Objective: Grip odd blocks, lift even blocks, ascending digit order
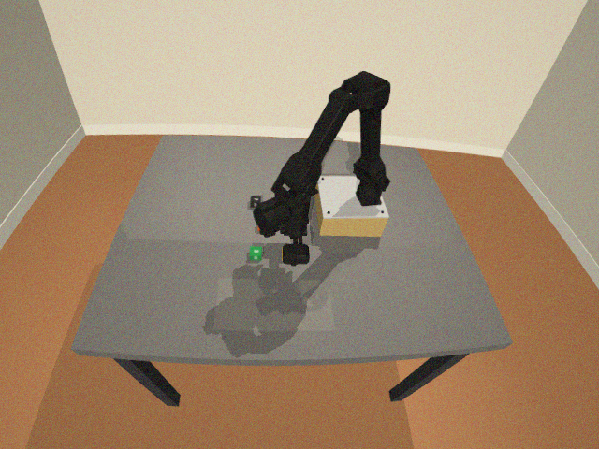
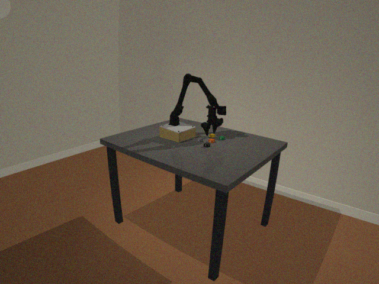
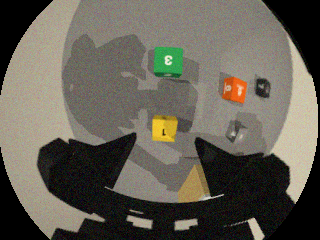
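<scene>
The yellow block (image 2: 212, 135) (image 3: 164, 128) shows a 1 and sits on the table, just beyond and between the fingertips in the wrist view. My gripper (image 2: 210, 134) (image 3: 166, 138) is open, its fingers spread and pointing down, apart from the block. The green block (image 1: 255, 253) (image 2: 221, 138) (image 3: 168, 61) shows a 3. The orange block (image 2: 211, 141) (image 3: 234, 90) and the black block (image 1: 255, 201) (image 2: 206, 144) (image 3: 263, 87) have digits I cannot read surely. A grey block (image 3: 236, 131) lies near the right finger; its digit is unclear. The arm hides much in the top view.
The arm's base stands on a box (image 1: 353, 226) (image 2: 169, 134) (image 3: 192, 187) with a white top and yellowish sides, beside the blocks. The grey table (image 1: 168, 313) (image 2: 183, 158) carries dark arm shadows. The orange and black blocks stand near each other.
</scene>
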